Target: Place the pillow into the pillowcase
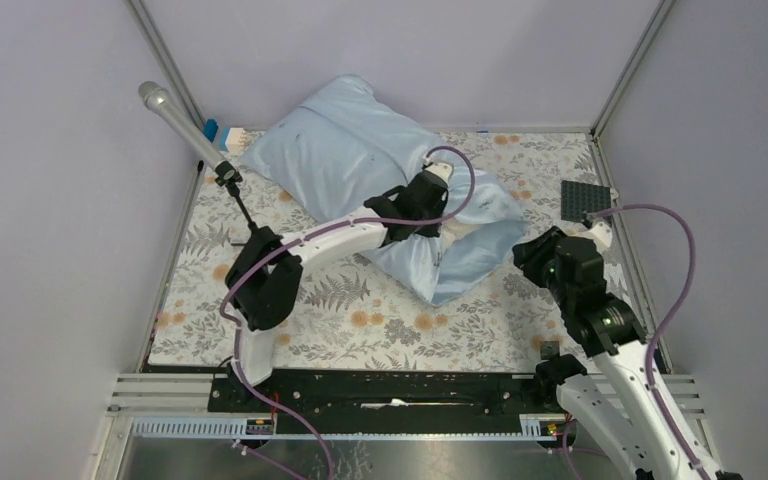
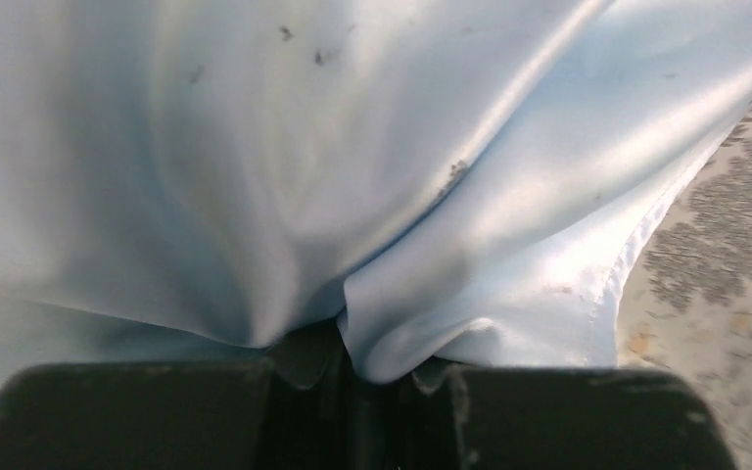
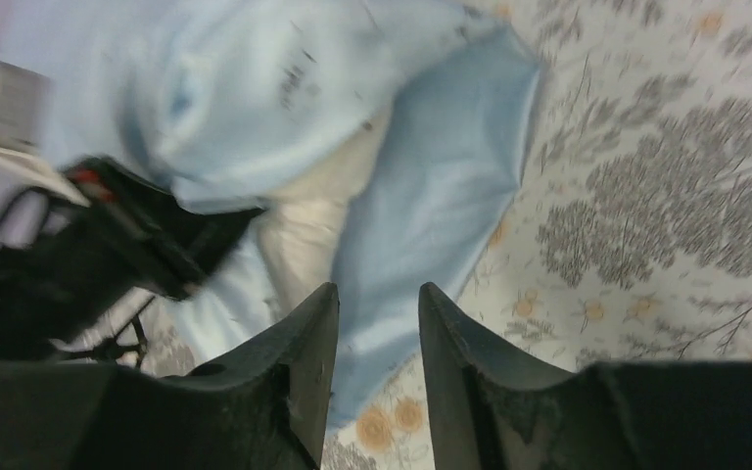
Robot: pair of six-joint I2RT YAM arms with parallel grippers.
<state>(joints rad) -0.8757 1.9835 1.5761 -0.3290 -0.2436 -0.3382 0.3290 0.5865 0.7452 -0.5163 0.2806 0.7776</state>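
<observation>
One pillow, one pillowcase, one tablecloth.

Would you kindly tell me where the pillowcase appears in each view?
Top external: pillowcase lies from the centre to the upper left.
Left wrist: it fills most of the frame.
Right wrist: it is at the upper left and centre.
Shared landmark: the floral cloth beneath it.

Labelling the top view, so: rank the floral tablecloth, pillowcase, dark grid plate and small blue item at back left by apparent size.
1. floral tablecloth
2. pillowcase
3. dark grid plate
4. small blue item, partly hidden, so its full size is unsure
</observation>
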